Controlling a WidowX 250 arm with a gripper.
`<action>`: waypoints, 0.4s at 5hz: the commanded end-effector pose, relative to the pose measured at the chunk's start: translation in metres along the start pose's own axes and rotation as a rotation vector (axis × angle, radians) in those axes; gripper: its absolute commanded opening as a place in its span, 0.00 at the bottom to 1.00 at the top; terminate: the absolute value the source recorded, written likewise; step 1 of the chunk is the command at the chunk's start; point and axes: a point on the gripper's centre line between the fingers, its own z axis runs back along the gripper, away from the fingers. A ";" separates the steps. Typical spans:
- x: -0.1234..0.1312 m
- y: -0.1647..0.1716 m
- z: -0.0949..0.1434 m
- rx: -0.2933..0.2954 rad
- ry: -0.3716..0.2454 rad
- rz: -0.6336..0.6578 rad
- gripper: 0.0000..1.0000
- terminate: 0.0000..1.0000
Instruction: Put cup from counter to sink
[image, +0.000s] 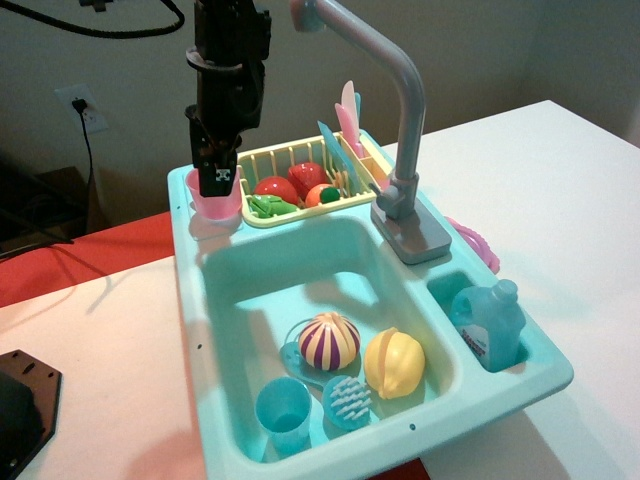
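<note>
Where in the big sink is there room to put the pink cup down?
The far half of the sink floor is bare, between the back wall and the striped ball. The near half is crowded: the light blue cup, scrub brush and yellow lemon. The gripper is at the pink cup on the counter corner.

pink cup (217, 203) | upright | counter (200, 225) corner | sink (300, 280) adjacent

The one black robot arm comes straight down from the top of the picture. Its wrist is thick and dark, with a cable looping off to the side. The black gripper (216, 180) points down. Its fingertips sit at a rim below it. Whether it grips cannot be told.
</note>
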 end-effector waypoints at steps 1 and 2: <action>0.000 0.000 0.000 0.000 0.000 0.000 1.00 0.00; 0.004 0.011 -0.001 -0.003 -0.006 0.022 1.00 0.00</action>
